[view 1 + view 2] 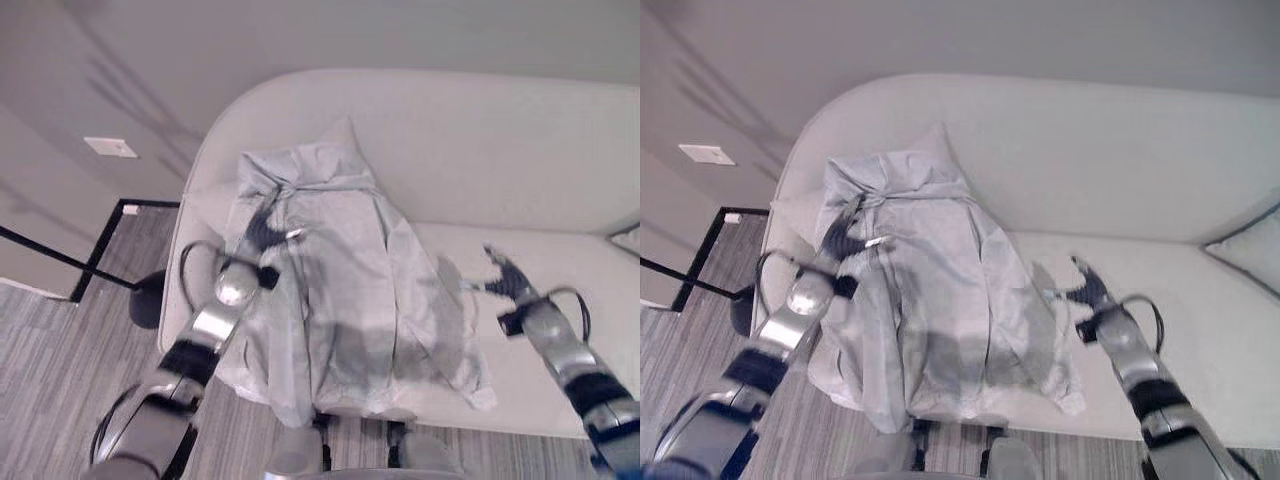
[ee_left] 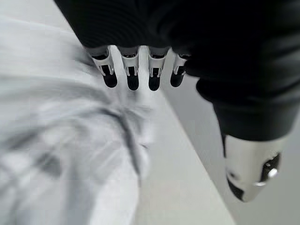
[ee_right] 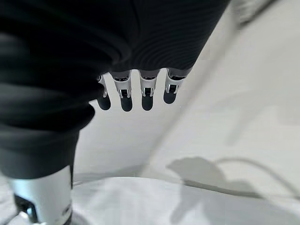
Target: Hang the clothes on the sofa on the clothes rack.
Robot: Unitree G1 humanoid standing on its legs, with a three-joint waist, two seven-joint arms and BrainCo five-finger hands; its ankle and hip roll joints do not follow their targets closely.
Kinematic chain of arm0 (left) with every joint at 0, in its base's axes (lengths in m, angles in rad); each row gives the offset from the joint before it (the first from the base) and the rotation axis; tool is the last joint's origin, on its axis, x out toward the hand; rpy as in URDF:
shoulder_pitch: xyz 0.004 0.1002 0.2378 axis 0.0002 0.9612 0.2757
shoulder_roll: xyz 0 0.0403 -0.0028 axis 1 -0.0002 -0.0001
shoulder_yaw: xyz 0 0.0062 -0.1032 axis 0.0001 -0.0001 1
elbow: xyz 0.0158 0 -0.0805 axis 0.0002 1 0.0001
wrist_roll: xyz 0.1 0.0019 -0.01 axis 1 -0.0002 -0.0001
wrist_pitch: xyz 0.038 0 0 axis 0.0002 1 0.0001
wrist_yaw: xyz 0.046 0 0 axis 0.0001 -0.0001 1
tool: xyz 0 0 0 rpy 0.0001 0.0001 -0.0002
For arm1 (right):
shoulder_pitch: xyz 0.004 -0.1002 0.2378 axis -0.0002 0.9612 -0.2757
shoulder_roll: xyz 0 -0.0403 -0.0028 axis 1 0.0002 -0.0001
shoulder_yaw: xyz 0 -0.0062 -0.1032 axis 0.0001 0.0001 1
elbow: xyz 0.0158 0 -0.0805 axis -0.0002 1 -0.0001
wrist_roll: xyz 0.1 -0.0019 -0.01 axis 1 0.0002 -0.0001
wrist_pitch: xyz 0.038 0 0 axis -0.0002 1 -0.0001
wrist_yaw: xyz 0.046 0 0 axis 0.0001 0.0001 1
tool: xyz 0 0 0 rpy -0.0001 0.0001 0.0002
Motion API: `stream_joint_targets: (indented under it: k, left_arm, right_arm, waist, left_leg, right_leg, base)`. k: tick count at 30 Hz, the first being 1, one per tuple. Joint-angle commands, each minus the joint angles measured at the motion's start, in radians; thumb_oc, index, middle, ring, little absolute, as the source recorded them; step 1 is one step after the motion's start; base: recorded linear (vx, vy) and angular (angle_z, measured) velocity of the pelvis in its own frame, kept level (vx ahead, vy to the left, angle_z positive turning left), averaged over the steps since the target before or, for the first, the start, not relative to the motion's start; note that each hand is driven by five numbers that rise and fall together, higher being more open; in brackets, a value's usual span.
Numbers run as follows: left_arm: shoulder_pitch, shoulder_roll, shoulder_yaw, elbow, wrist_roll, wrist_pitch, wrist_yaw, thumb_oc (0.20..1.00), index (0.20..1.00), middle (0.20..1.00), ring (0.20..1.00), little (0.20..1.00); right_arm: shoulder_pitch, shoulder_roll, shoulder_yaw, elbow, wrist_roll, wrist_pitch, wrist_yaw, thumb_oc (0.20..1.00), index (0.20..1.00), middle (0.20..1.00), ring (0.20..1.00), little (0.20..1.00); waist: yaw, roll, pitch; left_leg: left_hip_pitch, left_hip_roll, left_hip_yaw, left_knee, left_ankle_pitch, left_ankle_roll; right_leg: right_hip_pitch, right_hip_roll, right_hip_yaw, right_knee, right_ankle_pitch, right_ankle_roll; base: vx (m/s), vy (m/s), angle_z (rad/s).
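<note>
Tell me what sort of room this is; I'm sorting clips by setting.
Probably an office lounge or a living-room mock-up: a pale curved sofa with a grey jacket on it, grey striped carpet, and a plain wall with a white wall plate.

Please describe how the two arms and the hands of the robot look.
Both arms are silver-grey metal with dark bands. Each robot hand, left and right, has silver fingers with rounded dark tips, a thick silver thumb, and a black ribbed cover over the palm and the base of the thumb.
</note>
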Motion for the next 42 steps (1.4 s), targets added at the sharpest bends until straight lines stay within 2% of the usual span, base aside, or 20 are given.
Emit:
stream_joint_targets:
  k: [1,3,5,9,11,15,18,20,25,32,33,36,39,42]
  left_arm:
    - [-0.034,0.000,-0.004,0.079,0.079,-0.001,0.070,1.000,1.000,1.000,1.000,1.000]
    - [-0.051,0.000,-0.007,0.091,0.085,0.007,0.077,1.000,1.000,1.000,1.000,1.000]
    - [-0.088,0.015,-0.011,0.103,0.117,0.031,0.105,1.000,1.000,1.000,1.000,1.000]
    - [-0.072,0.029,0.035,0.061,0.099,0.040,0.161,1.000,1.000,1.000,1.000,1.000]
    - [-0.058,0.035,0.049,0.030,0.098,0.039,0.165,1.000,1.000,1.000,1.000,1.000]
    - [0.045,0.082,0.145,-0.164,0.112,0.014,0.184,1.000,1.000,1.000,1.000,1.000]
    - [0.102,0.097,0.193,-0.241,0.114,0.010,0.188,1.000,1.000,1.000,1.000,1.000]
    - [0.179,0.096,0.256,-0.333,0.098,-0.007,0.178,1.000,1.000,1.000,1.000,1.000]
    - [0.239,0.095,0.303,-0.437,0.066,-0.025,0.152,1.000,1.000,1.000,1.000,1.000]
    - [0.255,0.097,0.307,-0.437,0.072,-0.019,0.145,1.000,1.000,1.000,1.000,1.000]
    - [0.273,0.100,0.288,-0.373,0.085,-0.001,0.144,1.000,1.000,1.000,1.000,1.000]
    - [0.255,0.098,0.271,-0.331,0.082,0.000,0.147,1.000,1.000,1.000,1.000,1.000]
    - [0.165,0.099,0.203,-0.219,0.082,0.020,0.168,1.000,1.000,1.000,1.000,1.000]
    - [0.163,0.099,0.202,-0.218,0.082,0.019,0.169,1.000,1.000,1.000,1.000,1.000]
  right_arm:
    - [-0.053,-0.069,0.026,0.020,0.029,-0.023,-0.055,1.000,1.000,1.000,1.000,1.000]
    - [-0.092,-0.079,0.036,0.034,0.036,-0.022,-0.063,1.000,1.000,1.000,1.000,1.000]
    - [-0.186,-0.107,0.061,0.090,0.056,-0.014,-0.080,1.000,1.000,1.000,1.000,1.000]
    - [-0.301,-0.162,0.086,0.156,0.058,0.000,-0.107,1.000,1.000,1.000,1.000,1.000]
    - [-0.301,-0.168,0.084,0.156,0.061,0.000,-0.109,1.000,1.000,1.000,1.000,1.000]
    - [-0.256,-0.189,0.037,0.142,0.063,-0.005,-0.117,1.000,1.000,1.000,1.000,1.000]
    - [-0.229,-0.194,0.021,0.138,0.054,-0.006,-0.113,1.000,1.000,1.000,1.000,1.000]
    - [-0.199,-0.198,-0.004,0.138,0.048,-0.006,-0.109,1.000,1.000,1.000,1.000,1.000]
    - [-0.179,-0.194,-0.026,0.136,0.057,-0.006,-0.107,1.000,1.000,1.000,1.000,1.000]
    - [-0.179,-0.190,-0.026,0.128,0.068,-0.009,-0.099,1.000,1.000,1.000,1.000,1.000]
    - [-0.250,-0.198,0.003,0.124,0.089,-0.010,-0.085,1.000,1.000,1.000,1.000,1.000]
    - [-0.314,-0.202,0.035,0.152,0.097,-0.009,-0.087,1.000,1.000,1.000,1.000,1.000]
    - [-0.421,-0.210,0.087,0.188,0.109,-0.004,-0.106,1.000,1.000,1.000,1.000,1.000]
    - [-0.423,-0.211,0.088,0.189,0.110,-0.004,-0.106,1.000,1.000,1.000,1.000,1.000]
  waist:
    - [0.019,-0.022,0.022]
    - [0.021,-0.017,0.028]
    - [0.030,0.001,0.044]
    - [0.047,0.029,0.065]
    - [0.047,0.034,0.066]
    - [0.071,0.049,0.060]
    - [0.081,0.055,0.056]
    - [0.097,0.061,0.054]
    - [0.111,0.075,0.055]
    - [0.118,0.081,0.057]
    - [0.134,0.093,0.068]
    - [0.132,0.102,0.076]
    - [0.128,0.112,0.093]
    - [0.128,0.112,0.093]
  left_leg:
    - [-0.012,0.009,0.050,0.003,-0.021,-0.077]
    - [-0.024,0.009,0.048,0.003,-0.017,-0.079]
    - [-0.050,0.008,0.043,0.003,-0.003,-0.085]
    - [-0.078,0.006,0.032,0.003,0.012,-0.095]
    - [-0.080,0.005,0.029,0.003,0.014,-0.097]
    - [-0.074,0.007,0.016,0.003,0.011,-0.101]
    - [-0.067,0.008,0.004,0.003,0.010,-0.102]
    - [-0.060,0.008,-0.010,0.003,0.009,-0.106]
    - [-0.056,0.007,-0.026,0.003,0.009,-0.109]
    - [-0.056,0.007,-0.033,0.003,0.010,-0.109]
    - [-0.067,0.005,-0.040,0.003,0.016,-0.112]
    - [-0.078,0.007,-0.039,0.003,0.021,-0.115]
    - [-0.104,0.008,-0.037,0.003,0.032,-0.120]
    - [-0.105,0.008,-0.037,0.003,0.032,-0.120]
  right_leg:
    - [0.022,-0.065,-0.041,0.010,-0.044,0.101]
    - [0.011,-0.066,-0.040,0.010,-0.042,0.102]
    - [-0.012,-0.067,-0.043,0.012,-0.036,0.099]
    - [-0.032,-0.067,-0.049,0.020,-0.039,0.095]
    - [-0.034,-0.065,-0.051,0.024,-0.041,0.093]
    - [-0.020,-0.061,-0.067,0.042,-0.063,0.083]
    - [-0.013,-0.061,-0.078,0.050,-0.072,0.080]
    - [-0.002,-0.063,-0.094,0.054,-0.081,0.078]
    - [0.011,-0.066,-0.116,0.056,-0.090,0.075]
    - [0.014,-0.066,-0.121,0.056,-0.093,0.075]
    - [0.003,-0.068,-0.126,0.059,-0.094,0.075]
    - [-0.011,-0.069,-0.127,0.064,-0.094,0.076]
    - [-0.038,-0.067,-0.121,0.064,-0.087,0.077]
    - [-0.039,-0.067,-0.121,0.064,-0.086,0.077]
  base:
    - [-0.04,-0.061,0.01]
    - [-0.01,-0.029,0.01]
    - [-0.02,-0.069,0.06]
    - [-0.02,-0.074,0.10]
    - [0.00,-0.050,0.12]
    - [0.04,-0.063,0.16]
    - [0.04,-0.061,0.22]
    - [0.05,-0.074,0.26]
    - [0.03,-0.043,0.20]
    - [0.00,-0.022,0.11]
    - [-0.01,-0.064,-0.01]
    - [-0.01,-0.022,-0.04]
    - [-0.03,-0.009,0.10]
    - [0.00,-0.002,0.04]
